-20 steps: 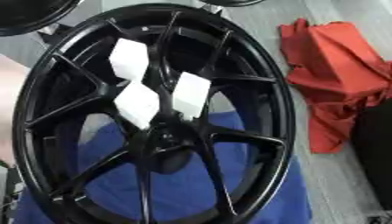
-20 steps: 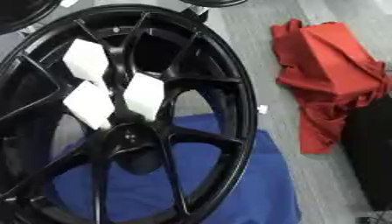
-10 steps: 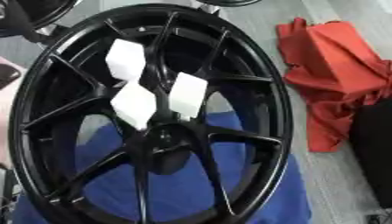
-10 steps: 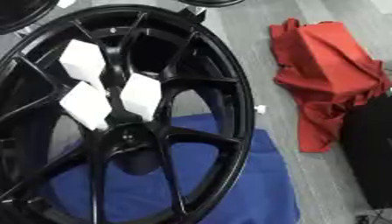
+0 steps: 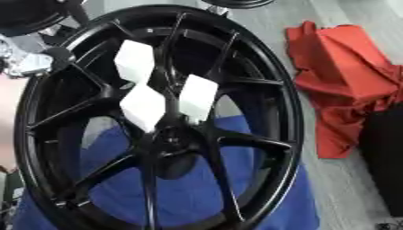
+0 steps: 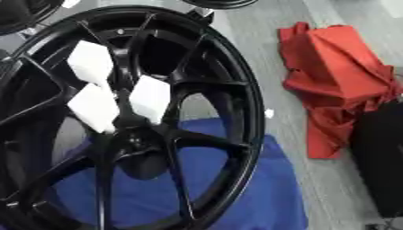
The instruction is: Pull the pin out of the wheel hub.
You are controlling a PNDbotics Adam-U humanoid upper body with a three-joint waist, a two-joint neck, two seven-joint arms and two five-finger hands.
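Note:
A large black spoked wheel [image 5: 260, 85] lies tilted across a blue cloth [image 5: 189, 193]. Its hub [image 5: 169, 140] sits a little below the middle of the left eye view. Three white diamond-shaped blocks [image 5: 143, 107] stand among the spokes just above the hub. I cannot make out a pin at the hub. A silver and black part of my left hand or arm [image 5: 30, 59] shows at the wheel's upper left rim, blurred, and its fingers are not readable. My right hand shows in no view.
A crumpled red cloth [image 6: 338, 76] lies on the grey floor to the right of the wheel. A dark shape [image 6: 386, 166] fills the right edge below it. Another black round object [image 5: 28, 15] sits at the top left corner.
The silver and black part of my left arm has come in from the left edge to the wheel's upper left rim. The wheel and white blocks have stayed put.

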